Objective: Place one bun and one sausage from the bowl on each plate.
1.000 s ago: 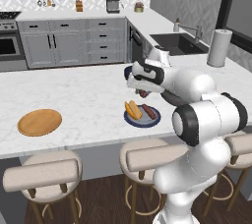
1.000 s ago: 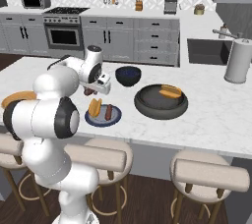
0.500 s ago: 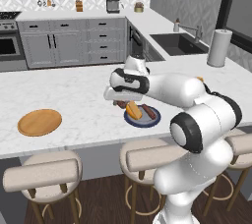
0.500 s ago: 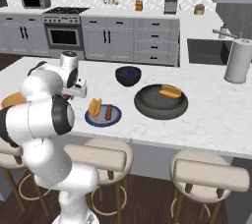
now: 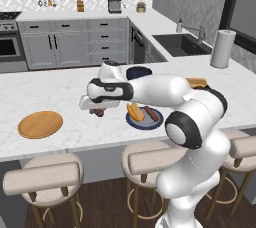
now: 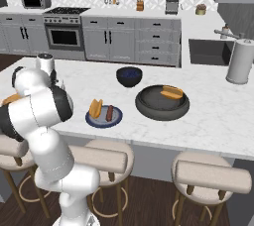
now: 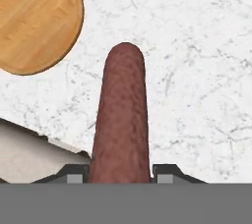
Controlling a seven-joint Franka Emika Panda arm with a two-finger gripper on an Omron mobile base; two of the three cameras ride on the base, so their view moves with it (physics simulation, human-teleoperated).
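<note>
The gripper (image 7: 120, 171) is clamped on a sausage (image 7: 121, 115), which sticks straight out lengthwise from between the jaws, above the marble counter (image 7: 197, 70), with the wooden plate (image 7: 37, 21) lying nearby, off to one side.

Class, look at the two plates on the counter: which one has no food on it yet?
The tan wooden plate, bare, at the counter's left. The blue-rimmed plate already holds a bun and a sausage.

Reddish-brown sausage (image 7: 121, 120) held roughly level over the counter, wooden plate (image 7: 37, 21) nearby.
</note>
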